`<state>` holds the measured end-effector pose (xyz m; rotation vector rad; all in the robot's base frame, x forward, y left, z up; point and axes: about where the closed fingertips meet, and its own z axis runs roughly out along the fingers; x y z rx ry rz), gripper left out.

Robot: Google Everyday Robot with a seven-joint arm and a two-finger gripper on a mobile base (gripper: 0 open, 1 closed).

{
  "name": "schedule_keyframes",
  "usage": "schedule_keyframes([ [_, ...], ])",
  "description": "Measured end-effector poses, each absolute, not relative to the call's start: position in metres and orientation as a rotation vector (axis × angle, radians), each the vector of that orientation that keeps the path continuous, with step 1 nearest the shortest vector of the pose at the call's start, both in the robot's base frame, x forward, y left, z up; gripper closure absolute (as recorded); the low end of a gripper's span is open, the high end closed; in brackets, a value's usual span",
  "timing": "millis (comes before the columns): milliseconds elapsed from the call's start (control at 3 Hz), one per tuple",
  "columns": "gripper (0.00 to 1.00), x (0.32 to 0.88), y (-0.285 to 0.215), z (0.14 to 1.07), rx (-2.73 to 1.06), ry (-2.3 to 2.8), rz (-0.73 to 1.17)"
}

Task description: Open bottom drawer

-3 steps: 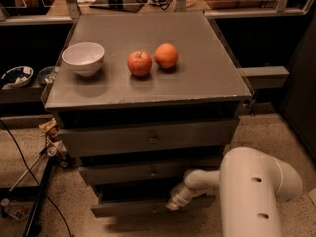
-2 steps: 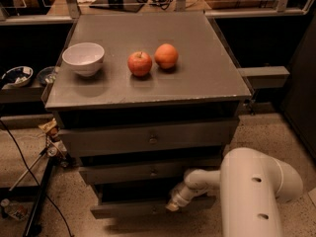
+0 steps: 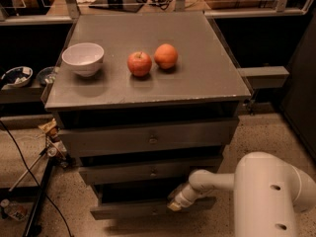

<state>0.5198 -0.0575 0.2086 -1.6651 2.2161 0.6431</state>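
Observation:
The bottom drawer (image 3: 128, 209) is the lowest, narrowest grey front of the three-drawer stack. It stands out a little from the cabinet, with a dark gap above it. Its knob is just left of the gripper. My gripper (image 3: 174, 205) reaches in from the right on a white arm (image 3: 266, 191) and sits at the middle of the bottom drawer's front. Above are the middle drawer (image 3: 148, 172) and the top drawer (image 3: 148, 138), each with a small metal knob.
On the cabinet top (image 3: 197, 83) stand a white bowl (image 3: 83, 58), a red apple (image 3: 139, 63) and an orange (image 3: 166, 56). Cables and a stand leg (image 3: 39, 201) lie on the speckled floor at the left. A grey ledge (image 3: 261, 77) juts out at the right.

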Motion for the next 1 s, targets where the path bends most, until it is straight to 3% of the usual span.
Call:
schedule_keyframes([
  [1000, 1.00, 0.5261, -0.0614, 0.2173, -1.641, 2.206, 0.645],
])
